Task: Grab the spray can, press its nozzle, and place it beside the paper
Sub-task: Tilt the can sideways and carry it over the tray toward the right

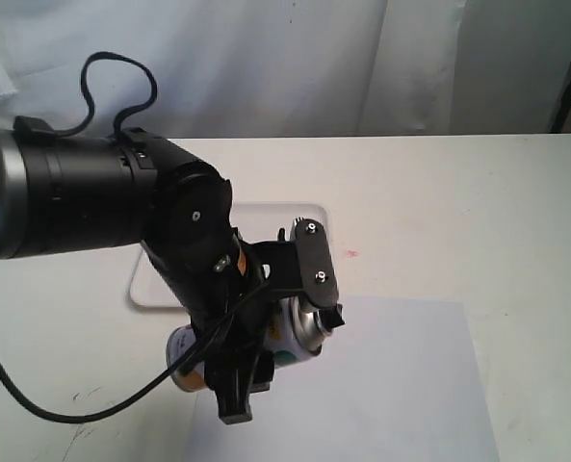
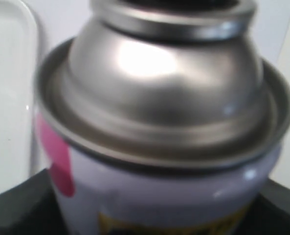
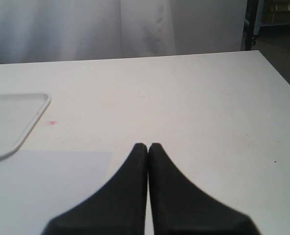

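**Left gripper** (image 1: 266, 354): pinching the spray can (image 1: 290, 339) by its body. I hold it lifted and tilted over the near-left corner of the paper (image 1: 401, 385).
**Nozzle** (image 1: 336, 317): a dark tip past the silver dome, with nothing on it.
**Right gripper** (image 3: 148, 147): jaws pressed together, empty, well apart from the can.
**Tray** (image 1: 139, 292): behind the can.
**Step**: pickup done, I judge; the press comes next. It calls for the right gripper on the nozzle, then a spot off the sheet.

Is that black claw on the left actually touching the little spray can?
Touching. In the exterior view the left gripper has its fingers pressed against both sides of the spray can, with no gap.
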### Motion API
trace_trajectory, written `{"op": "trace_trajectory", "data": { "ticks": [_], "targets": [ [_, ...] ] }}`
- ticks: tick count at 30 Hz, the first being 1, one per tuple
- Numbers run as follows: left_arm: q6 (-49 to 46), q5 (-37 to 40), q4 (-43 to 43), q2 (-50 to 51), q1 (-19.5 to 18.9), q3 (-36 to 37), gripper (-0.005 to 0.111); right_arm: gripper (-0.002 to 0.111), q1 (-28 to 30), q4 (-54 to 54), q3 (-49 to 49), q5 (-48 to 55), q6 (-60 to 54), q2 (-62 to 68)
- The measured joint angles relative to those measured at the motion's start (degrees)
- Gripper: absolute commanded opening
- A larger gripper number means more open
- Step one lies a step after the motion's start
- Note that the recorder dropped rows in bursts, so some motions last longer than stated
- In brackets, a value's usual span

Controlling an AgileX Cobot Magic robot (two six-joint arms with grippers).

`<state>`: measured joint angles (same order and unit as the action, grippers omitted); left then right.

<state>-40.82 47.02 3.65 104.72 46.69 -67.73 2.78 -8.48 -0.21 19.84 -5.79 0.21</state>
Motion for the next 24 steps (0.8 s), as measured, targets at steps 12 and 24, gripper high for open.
{"op": "trace_trajectory", "data": {
  "ticks": [12,24],
  "targets": [
    [-2.5,1.3,-0.1,1.9,0.0,0.0,0.000,0.000,0.0,1.0,0.0,0.0,0.0,0.0],
    [-2.8,1.3,-0.1,1.9,0.0,0.0,0.000,0.000,0.0,-12.8,0.0,-16.1,0.3,0.0]
  ]
}}
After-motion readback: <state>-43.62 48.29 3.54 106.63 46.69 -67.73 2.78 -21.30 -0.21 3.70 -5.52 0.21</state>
